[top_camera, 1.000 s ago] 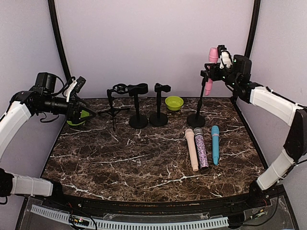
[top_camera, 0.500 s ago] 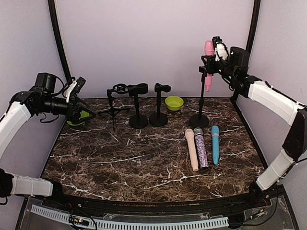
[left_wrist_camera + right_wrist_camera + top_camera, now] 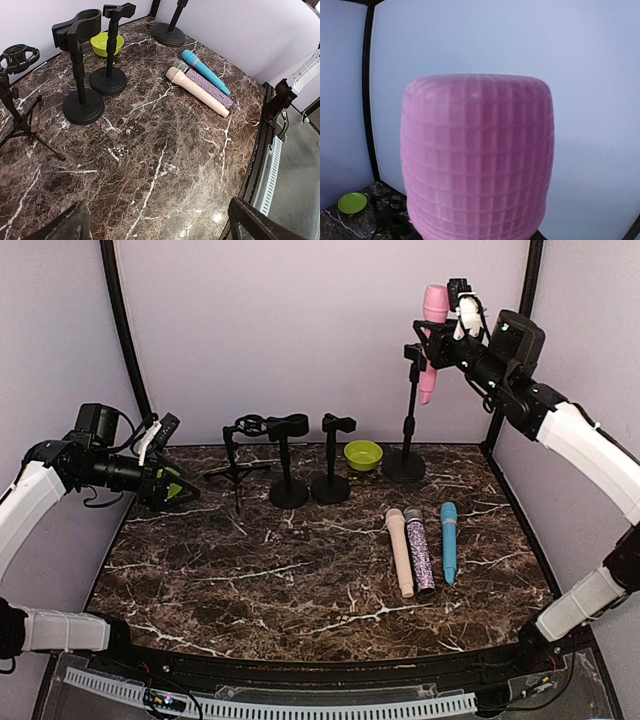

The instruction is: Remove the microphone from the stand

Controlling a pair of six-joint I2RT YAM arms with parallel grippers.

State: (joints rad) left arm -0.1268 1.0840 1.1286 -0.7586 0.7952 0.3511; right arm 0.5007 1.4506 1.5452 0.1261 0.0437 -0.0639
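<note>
Well, my left gripper [image 3: 157,210] hangs over the left edge with its fingers [image 3: 70,225] spread wide, holding nothing. At the far right corner the stand [image 3: 409,410] is upright, its clip [image 3: 413,352] just beside the pink mic [image 3: 434,305], which my right gripper [image 3: 447,332] clasps high above the tabletop [image 3: 250,570]. The clip is not free of the mic. Pulling upward has lifted the stand, and could tip it and drop it onto the three mics [image 3: 425,550] lying near the right edge.
</note>
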